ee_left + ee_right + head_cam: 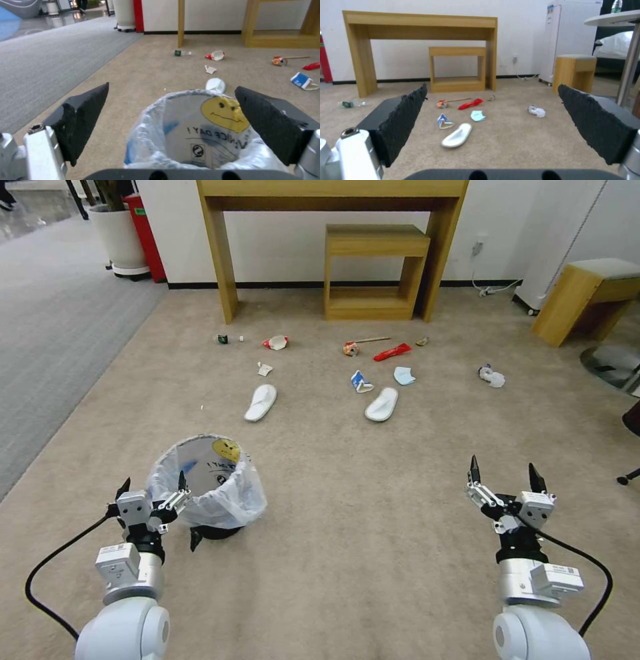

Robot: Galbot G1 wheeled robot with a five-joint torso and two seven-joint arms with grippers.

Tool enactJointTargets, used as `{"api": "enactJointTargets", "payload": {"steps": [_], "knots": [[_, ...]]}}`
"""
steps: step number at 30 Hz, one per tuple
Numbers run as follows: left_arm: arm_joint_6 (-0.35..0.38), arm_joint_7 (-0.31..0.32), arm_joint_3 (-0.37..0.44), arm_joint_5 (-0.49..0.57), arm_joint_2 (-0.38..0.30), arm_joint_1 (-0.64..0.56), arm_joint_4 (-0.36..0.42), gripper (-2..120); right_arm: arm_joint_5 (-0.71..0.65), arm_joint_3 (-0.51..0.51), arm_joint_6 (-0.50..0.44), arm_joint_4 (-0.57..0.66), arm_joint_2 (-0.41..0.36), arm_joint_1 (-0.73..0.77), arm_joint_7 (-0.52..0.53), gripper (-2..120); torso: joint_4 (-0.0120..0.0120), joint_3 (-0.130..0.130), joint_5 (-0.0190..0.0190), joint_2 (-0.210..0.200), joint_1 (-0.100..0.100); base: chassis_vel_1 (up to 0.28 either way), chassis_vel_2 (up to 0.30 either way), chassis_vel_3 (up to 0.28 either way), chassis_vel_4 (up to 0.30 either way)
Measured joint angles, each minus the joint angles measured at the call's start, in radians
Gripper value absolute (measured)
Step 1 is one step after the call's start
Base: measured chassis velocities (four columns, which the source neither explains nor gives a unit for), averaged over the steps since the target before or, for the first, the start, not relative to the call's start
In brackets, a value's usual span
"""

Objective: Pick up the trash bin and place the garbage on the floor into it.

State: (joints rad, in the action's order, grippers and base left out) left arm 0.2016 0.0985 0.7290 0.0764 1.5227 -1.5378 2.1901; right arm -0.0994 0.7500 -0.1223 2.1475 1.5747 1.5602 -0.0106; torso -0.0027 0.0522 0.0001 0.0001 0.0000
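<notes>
bare floor (373, 500) before right claw (505, 480), open

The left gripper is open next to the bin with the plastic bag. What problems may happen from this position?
1. The left gripper, open at the trash bin, may catch only the loose plastic bag and not the rim, so the bin could slip or tip.
2. The garbage lies far ahead on the floor: two slippers, a carton, a red wrapper. Driving there with a weak grip may drop the bin.
The right gripper waits open.
</notes>
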Motion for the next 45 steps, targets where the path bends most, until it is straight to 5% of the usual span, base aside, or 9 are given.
{"api": "enactJointTargets", "payload": {"steps": [14, 45], "knots": [[-0.006, 0.001, 0.002, -0.001, 0.0, -0.01, 0.007, 100, -0.002, 0.0, -0.038, -0.015, 0.003, -0.002, -0.005, 100, 0.0002, 0.0, -0.0002, 0.0, 0.0, 0.117, 0.119, -0.124, -0.12], [-0.011, 0.001, 0.001, -0.004, 0.006, 0.003, -0.02, 100, -0.004, 0.021, -0.021, -0.032, -0.016, -0.024, -0.035, 100, 0.0, 0.0, 0.0, 0.0, 0.0, -0.05, 0.047, 0.046, -0.049]]}}
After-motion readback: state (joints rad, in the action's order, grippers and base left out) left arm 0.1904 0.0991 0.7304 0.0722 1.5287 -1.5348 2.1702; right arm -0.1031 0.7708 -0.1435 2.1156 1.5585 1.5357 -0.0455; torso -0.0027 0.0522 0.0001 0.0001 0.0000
